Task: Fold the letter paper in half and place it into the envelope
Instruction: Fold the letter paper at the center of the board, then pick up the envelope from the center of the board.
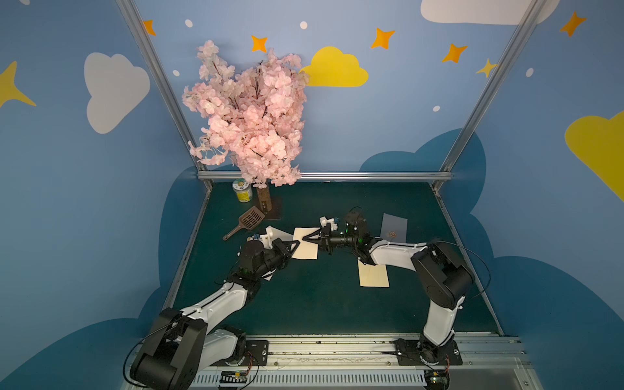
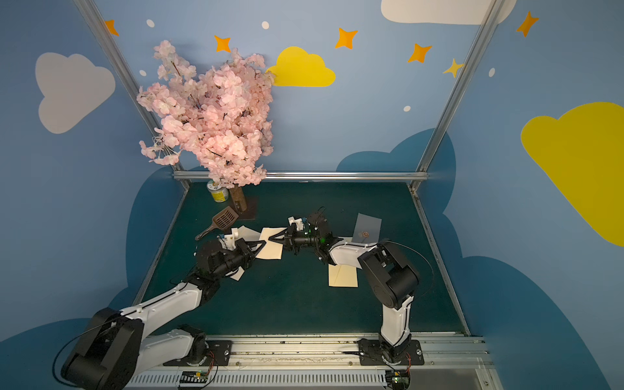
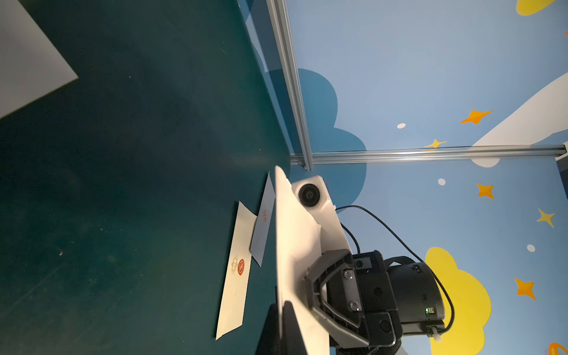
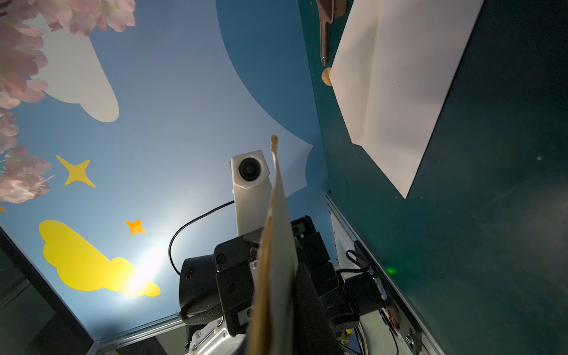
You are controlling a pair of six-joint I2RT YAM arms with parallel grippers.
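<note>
Tabletop [image 1: 320,304] — cream sheet [image 1: 308,252] in left tool [image 1: 297,243]

Blossom tree [image 1: 250,111], can [image 1: 242,190], scoop [image 1: 248,221]

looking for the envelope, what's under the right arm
A cream envelope lies flat on the green mat under the right arm. In both top views the arm covers its far end.

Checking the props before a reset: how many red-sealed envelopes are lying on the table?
2. A cream envelope lies partly under the right arm; a blue-grey envelope lies flat just beyond it, farther back. The arms may hide more.
</note>
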